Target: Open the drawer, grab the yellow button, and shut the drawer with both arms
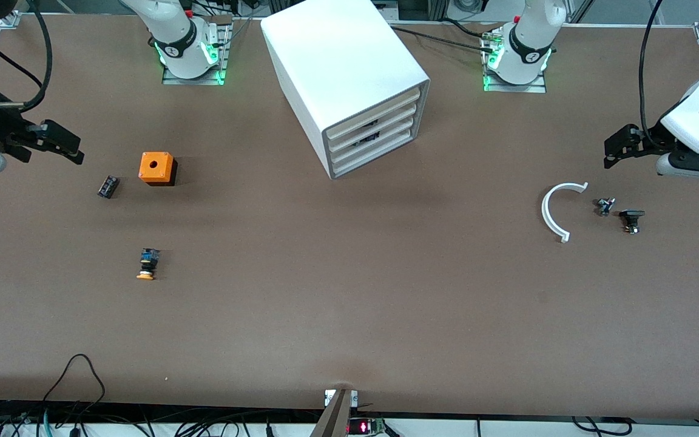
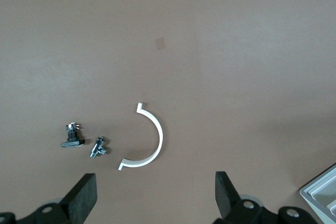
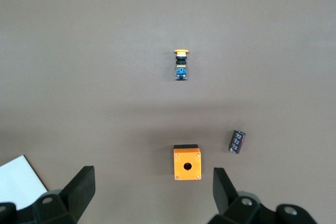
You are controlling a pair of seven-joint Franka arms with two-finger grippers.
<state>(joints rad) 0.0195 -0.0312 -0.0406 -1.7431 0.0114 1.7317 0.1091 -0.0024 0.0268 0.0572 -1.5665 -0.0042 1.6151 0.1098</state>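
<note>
Brown matte tabletop (image 1: 349,303), items listed from the right arm's end toward the left arm's end. Right gripper (image 1: 58,142): hangs over the table edge at its own end, jaws spread, nothing between them; fingers (image 3: 79,187) stand wide in the right wrist view. Small flat black part (image 1: 107,186): lying on the table beside the orange cube box (image 1: 156,168), toward the right arm's end. Button (image 1: 147,264): on its side on the open table, nearer the front camera than the cube, orange cap pointing toward that camera, black-and-blue body (image 3: 180,70) away from it; already outside the drawers. Judged light, rigid and likely to roll on its round body; best taken across the cylindrical body just under the cap, not on the smooth domed cap. White drawer cabinet (image 1: 349,79): mid-table near the bases, all drawers appear shut. White curved bracket (image 1: 553,212), small metal fitting (image 1: 605,206) and small black component (image 1: 631,220): grouped toward the left arm's end. Left gripper (image 1: 625,145): over the table above that group, jaws released and empty, fingers (image 2: 84,198) wide apart
</note>
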